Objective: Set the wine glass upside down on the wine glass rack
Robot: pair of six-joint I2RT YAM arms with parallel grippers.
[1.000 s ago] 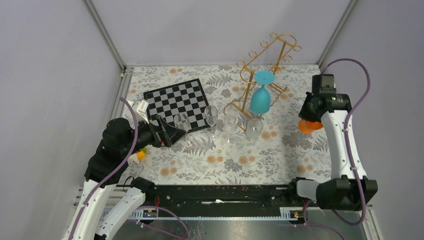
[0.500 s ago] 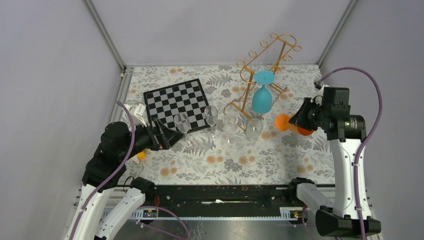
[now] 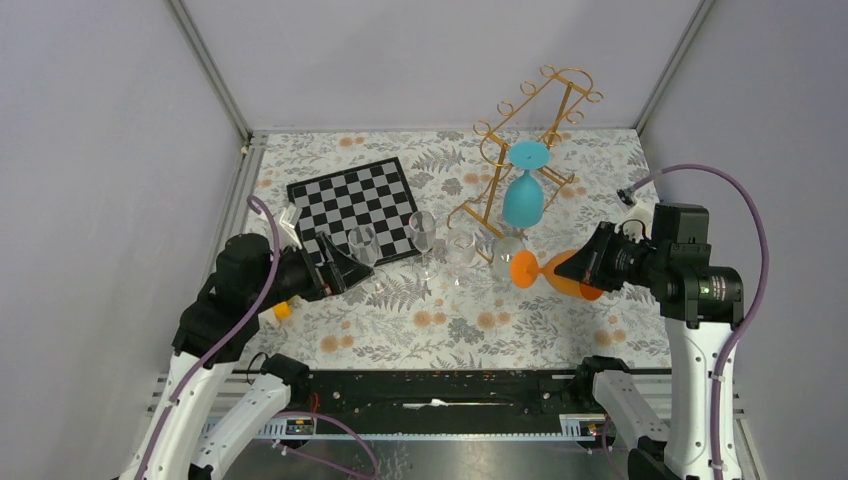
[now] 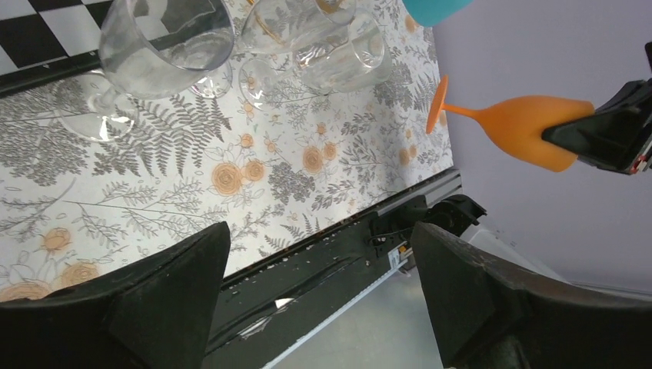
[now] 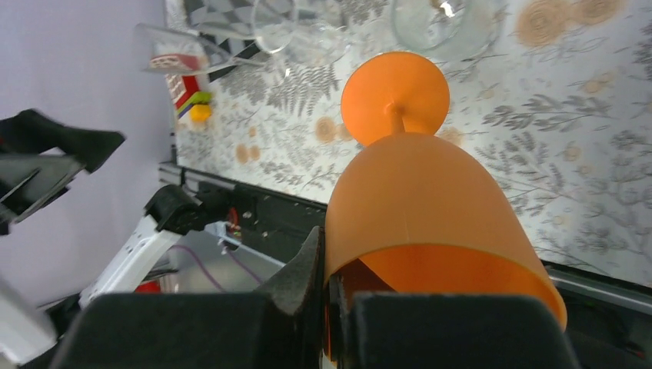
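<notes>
My right gripper (image 3: 588, 268) is shut on the rim of an orange wine glass (image 3: 556, 274). The glass lies sideways in the air over the right half of the table, its foot pointing left. The right wrist view looks along the orange bowl (image 5: 427, 207) with the jaws (image 5: 330, 265) pinching its wall. The gold wire wine glass rack (image 3: 565, 100) stands at the back right, with a blue glass (image 3: 522, 200) hanging upside down on it. My left gripper (image 3: 340, 265) hovers open and empty near the clear glasses; its own view shows the jaws (image 4: 319, 231) wide apart.
Several clear wine glasses (image 3: 461, 248) stand in a row in front of the rack, between the two grippers. A black-and-white chessboard (image 3: 350, 200) lies at the back left. A small orange and yellow object (image 3: 283, 310) sits by the left arm.
The right arm swung the orange glass from the right edge toward the table's middle and turned it sideways, foot to the left. The left gripper shifted only slightly.
</notes>
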